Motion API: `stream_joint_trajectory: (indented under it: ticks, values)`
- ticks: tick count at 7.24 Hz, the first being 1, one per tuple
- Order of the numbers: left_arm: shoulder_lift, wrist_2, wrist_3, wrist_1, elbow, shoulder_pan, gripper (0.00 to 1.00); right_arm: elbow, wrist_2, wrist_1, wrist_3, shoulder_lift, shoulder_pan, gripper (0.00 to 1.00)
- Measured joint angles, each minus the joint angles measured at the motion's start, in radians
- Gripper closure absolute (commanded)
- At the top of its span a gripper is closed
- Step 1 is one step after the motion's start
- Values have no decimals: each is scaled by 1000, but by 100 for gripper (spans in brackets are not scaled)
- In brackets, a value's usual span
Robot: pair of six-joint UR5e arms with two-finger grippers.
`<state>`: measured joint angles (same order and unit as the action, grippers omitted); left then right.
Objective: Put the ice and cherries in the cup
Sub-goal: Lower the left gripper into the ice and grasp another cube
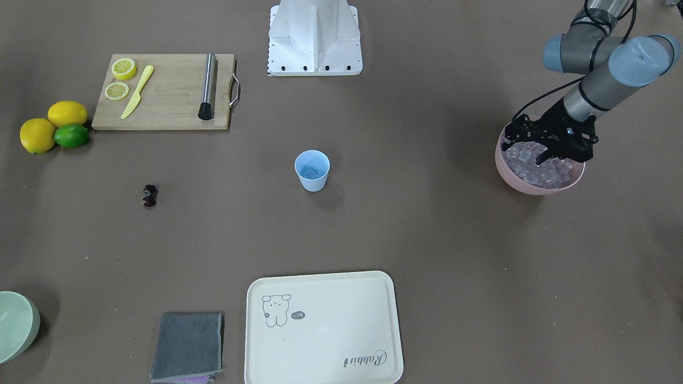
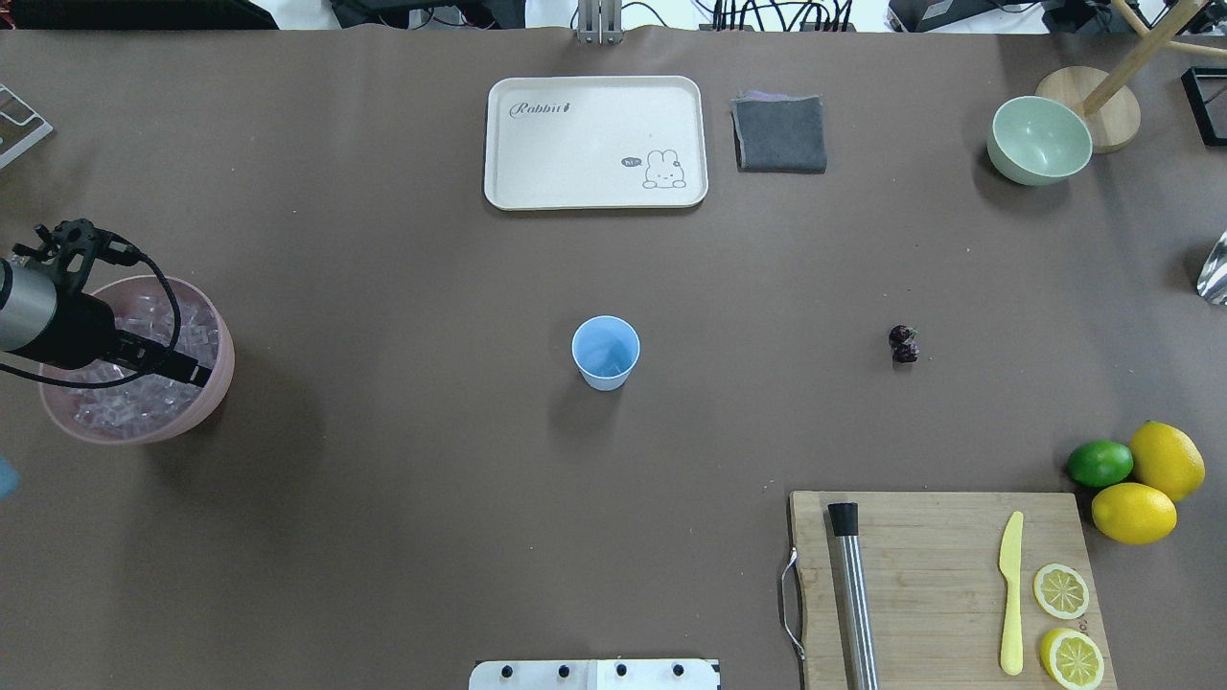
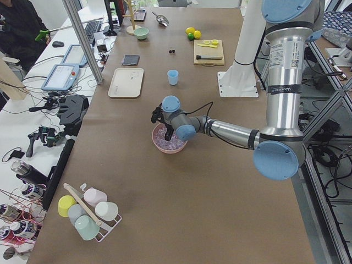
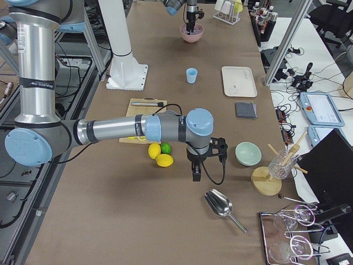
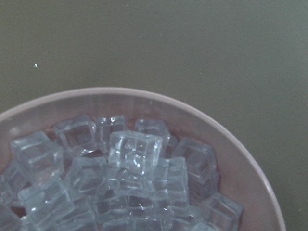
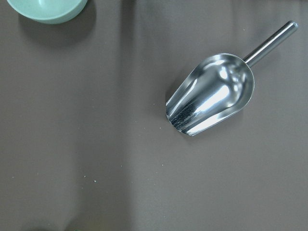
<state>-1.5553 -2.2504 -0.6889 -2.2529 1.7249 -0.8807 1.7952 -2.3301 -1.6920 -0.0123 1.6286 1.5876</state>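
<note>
Small clear glossy ice cubes (image 5: 134, 151) are heaped in round pink bowl (image 1: 525, 188), front view's right edge. Light, hard, slippery: flat opp. faces to be pinched. Left fingers (image 1: 544, 156) seen spread; right fingers (image 4: 196, 175): spread too.

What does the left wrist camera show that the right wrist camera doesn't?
Only the left wrist view shows the ice, heaped in the pink bowl. Only the right wrist view shows the metal scoop, lying empty, and part of the pale green bowl at the top edge. Both share only the brown table.
</note>
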Motion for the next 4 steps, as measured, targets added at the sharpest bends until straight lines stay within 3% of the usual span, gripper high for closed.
stream_joint_trajectory:
  ticks: [2,4]
  values:
    - [-1,2,3,-1,0,11,47,3,0,0,0,1,2,0]
    - [-2,4,5,0,0,18,84,8,0,0,0,2,3,0]
